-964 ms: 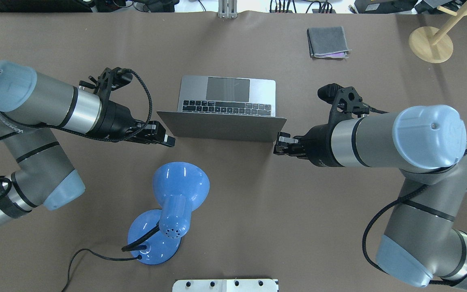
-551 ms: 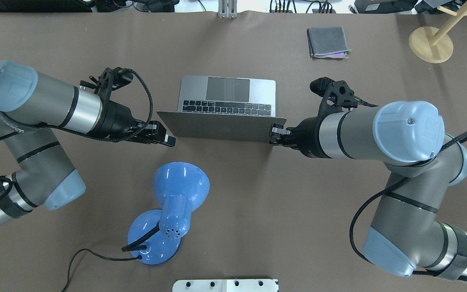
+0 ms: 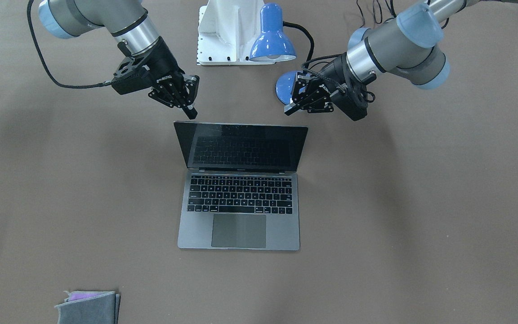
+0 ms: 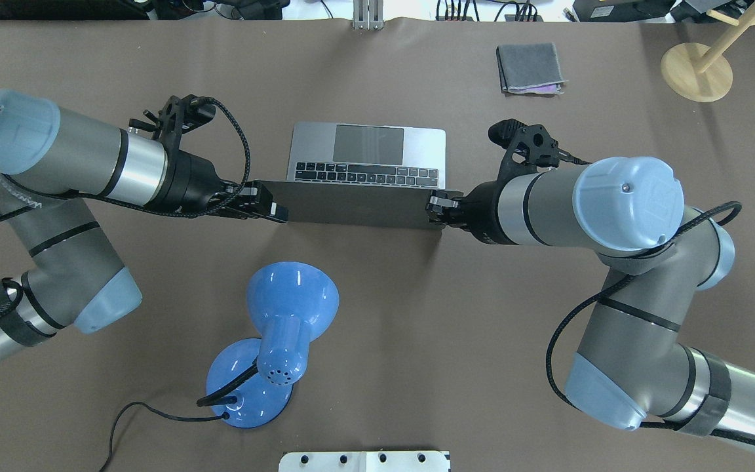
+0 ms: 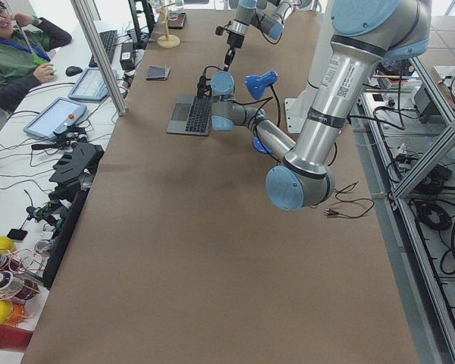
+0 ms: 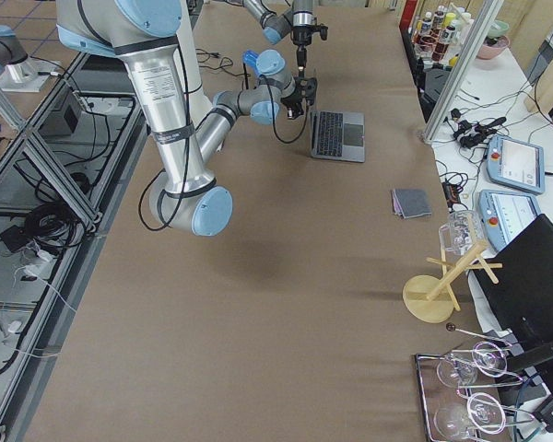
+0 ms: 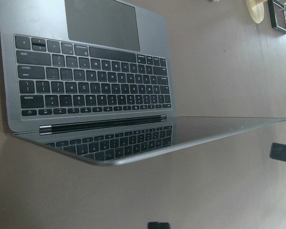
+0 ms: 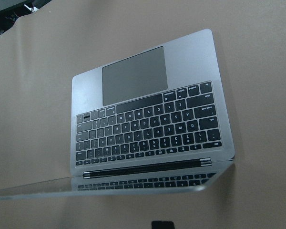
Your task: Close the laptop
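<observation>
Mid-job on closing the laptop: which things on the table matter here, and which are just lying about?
In the job:
- thin space-grey metal laptop, lid open
- left gripper and right gripper, both shut, by the lid's two ends

Lying about:
- blue desk lamp
- small folded grey cloth
- wooden stand with a round base

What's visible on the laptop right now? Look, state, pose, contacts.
The laptop is thin, grey and metal-looking, with black keys, a large grey trackpad and a glossy dark screen that mirrors the keyboard. It is open, base flat on the brown table, trackpad on the side away from the robot, lid raised with its back to the robot. The left gripper and right gripper, both shut, sit at the lid's upper corners from behind; actual contact cannot be confirmed.
</observation>
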Robot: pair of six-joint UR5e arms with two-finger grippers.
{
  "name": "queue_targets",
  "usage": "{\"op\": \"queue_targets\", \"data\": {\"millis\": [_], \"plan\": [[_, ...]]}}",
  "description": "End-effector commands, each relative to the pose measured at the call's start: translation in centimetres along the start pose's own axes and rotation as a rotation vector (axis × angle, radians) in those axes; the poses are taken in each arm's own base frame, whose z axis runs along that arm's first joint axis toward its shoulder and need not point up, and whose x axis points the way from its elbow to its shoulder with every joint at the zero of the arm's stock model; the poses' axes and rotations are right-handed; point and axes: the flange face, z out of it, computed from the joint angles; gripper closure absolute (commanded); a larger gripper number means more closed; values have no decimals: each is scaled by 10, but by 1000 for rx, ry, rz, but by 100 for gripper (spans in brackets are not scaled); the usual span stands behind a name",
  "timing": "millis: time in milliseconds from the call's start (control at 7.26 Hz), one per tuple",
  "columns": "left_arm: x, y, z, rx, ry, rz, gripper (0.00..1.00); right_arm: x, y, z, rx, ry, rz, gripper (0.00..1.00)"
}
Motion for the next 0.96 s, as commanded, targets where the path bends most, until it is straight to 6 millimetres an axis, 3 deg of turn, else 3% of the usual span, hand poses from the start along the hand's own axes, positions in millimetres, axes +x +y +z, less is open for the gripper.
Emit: {"op": "queue_targets", "data": {"millis": [0,551,826], "plan": [[-3,-13,-6,49,-17,-6,100,1,-6,0,9,3,4,100],[-2,-33,3,143,-40,-10,100,8,-36,3,54,25,19,100],[-1,-38,2,182,-45,-10,100,-2,-52,16,69,33,32,100]]}}
